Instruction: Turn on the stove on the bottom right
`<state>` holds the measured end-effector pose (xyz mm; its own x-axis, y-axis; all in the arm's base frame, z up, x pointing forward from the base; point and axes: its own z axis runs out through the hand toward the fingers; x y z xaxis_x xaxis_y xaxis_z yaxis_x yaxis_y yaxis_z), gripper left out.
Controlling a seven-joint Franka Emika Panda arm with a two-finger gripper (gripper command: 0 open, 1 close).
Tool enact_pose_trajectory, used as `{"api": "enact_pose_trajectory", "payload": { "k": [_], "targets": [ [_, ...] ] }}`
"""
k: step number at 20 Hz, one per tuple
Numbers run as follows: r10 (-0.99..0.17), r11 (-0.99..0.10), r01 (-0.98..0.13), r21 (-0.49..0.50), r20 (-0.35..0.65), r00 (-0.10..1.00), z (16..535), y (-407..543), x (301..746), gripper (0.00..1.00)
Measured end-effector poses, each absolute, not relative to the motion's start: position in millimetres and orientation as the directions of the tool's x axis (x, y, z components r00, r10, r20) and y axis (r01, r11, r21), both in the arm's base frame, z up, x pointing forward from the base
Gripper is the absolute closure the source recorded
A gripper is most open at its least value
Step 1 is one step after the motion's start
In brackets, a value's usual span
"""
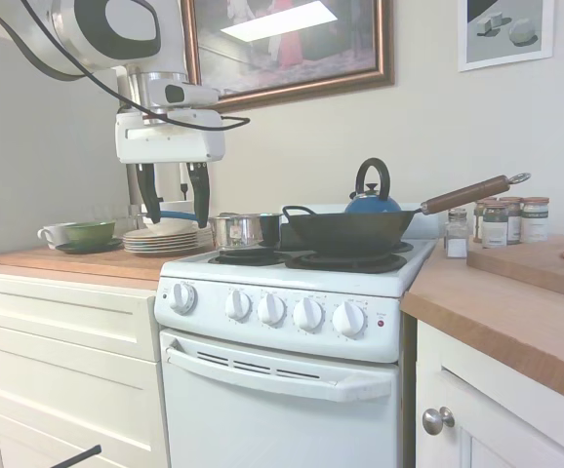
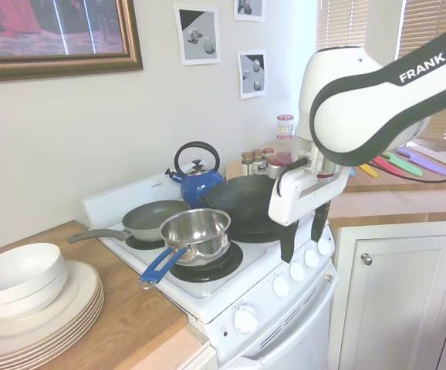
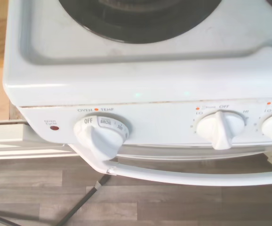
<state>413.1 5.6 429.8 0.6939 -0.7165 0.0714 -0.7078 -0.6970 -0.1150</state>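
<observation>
The white stove (image 1: 292,283) (image 2: 207,297) stands between cream cabinets, with five round white knobs along its front panel (image 1: 272,309) (image 2: 298,270). A small red light (image 1: 381,323) sits right of the last knob. My gripper (image 1: 177,220) (image 2: 302,248) hangs open and empty, above and in front of the panel's left end, touching nothing. The wrist view looks down on the oven temperature knob (image 3: 100,136), which points at OFF. It also shows a burner knob (image 3: 220,129) and a red light (image 3: 54,127). A black wok (image 1: 345,232) (image 2: 242,200) covers the front right burner.
A steel saucepan (image 1: 238,231) (image 2: 196,231) with a blue handle sits on the front left burner. A blue kettle (image 1: 373,200) and a grey frying pan (image 2: 153,218) are behind. Stacked plates (image 1: 160,237) (image 2: 38,308) lie on the left counter, spice jars (image 1: 502,222) on the right. The oven handle (image 3: 197,176) runs below the knobs.
</observation>
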Motion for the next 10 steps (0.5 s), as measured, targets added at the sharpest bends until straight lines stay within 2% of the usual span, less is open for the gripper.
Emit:
{"api": "enact_pose_trajectory", "payload": {
  "k": [10],
  "targets": [
    [-0.722, -0.691, -0.715, -0.108, 0.052, 0.69, 421.8, -13.3, 417.6, 0.0]
  ]
}}
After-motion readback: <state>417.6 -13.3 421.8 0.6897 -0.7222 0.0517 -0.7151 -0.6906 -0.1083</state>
